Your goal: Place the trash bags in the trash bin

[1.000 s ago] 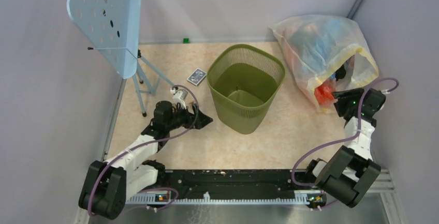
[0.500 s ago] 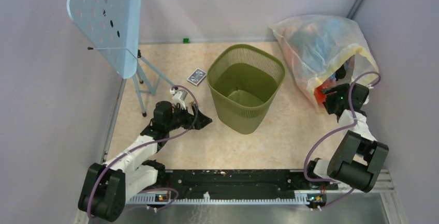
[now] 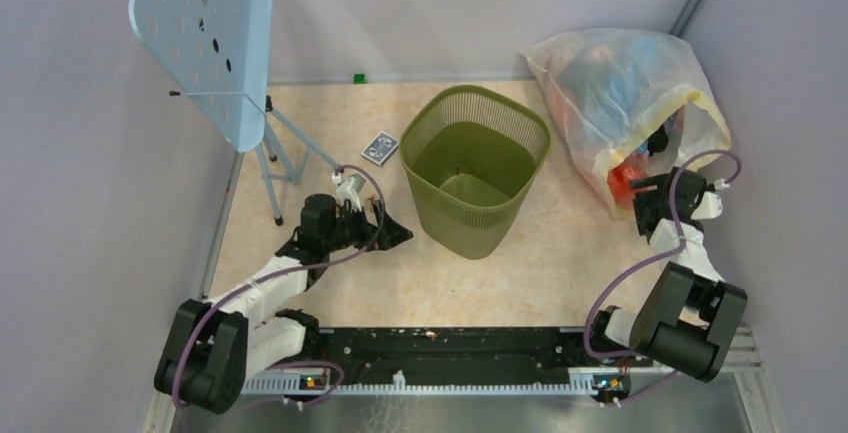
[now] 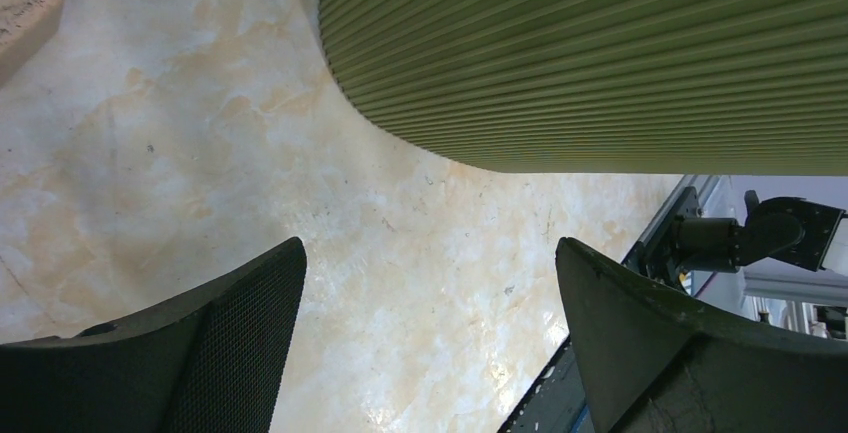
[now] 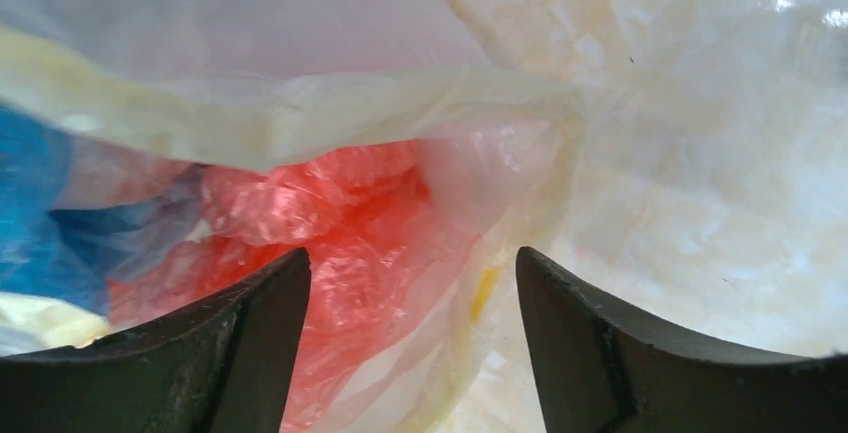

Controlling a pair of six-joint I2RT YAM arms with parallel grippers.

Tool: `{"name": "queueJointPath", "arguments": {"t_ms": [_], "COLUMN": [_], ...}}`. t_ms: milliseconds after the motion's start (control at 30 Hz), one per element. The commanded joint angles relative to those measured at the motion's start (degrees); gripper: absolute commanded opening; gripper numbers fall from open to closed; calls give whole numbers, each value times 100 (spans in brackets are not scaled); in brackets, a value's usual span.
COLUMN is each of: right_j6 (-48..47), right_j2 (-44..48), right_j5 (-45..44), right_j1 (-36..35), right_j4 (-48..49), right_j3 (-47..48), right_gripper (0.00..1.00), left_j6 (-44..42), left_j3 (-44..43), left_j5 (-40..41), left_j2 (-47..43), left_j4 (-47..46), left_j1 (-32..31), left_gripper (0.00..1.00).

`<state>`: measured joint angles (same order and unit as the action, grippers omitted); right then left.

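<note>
Right gripper [image 5: 410, 288], jaws apart, faces red-orange bag [image 5: 330, 208].

Overhead and close left wrist share the bin [image 3: 470, 228].

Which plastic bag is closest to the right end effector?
The crinkly red-orange bag, lying in the mouth of the clear-yellowish bag, straight ahead of the right end effector; the blue plastic sits farther left.
</note>
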<state>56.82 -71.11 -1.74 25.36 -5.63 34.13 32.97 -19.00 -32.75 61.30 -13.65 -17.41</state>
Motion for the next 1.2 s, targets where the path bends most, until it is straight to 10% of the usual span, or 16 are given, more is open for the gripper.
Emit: {"name": "queueJointPath", "arguments": {"t_ms": [0, 267, 400, 833, 1167], "right_j6": [-163, -39, -155, -1038, -2142], "right_j2": [84, -555, -59, 2528, 2934], "right_j5": [-17, 1005, 689, -856, 1933], "right_j1": [12, 16, 19, 13, -21], "right_j4": [271, 504, -136, -1892, -1973], "right_j3": [-10, 407, 729, 1847, 2906], "right_gripper": [72, 52, 0, 0, 0], "left_j6": [204, 508, 632, 1772, 2179], "left_j3": [-134, 28, -88, 818, 803], "left_j5": [-230, -619, -800, -130, 692], "left_j2": [93, 397, 714, -317, -227], "left_j4": [-490, -1027, -1099, -1137, -1586], "left_j1": [-8, -17, -72, -466, -1427], "left_gripper": [99, 99, 99, 97, 95]}}
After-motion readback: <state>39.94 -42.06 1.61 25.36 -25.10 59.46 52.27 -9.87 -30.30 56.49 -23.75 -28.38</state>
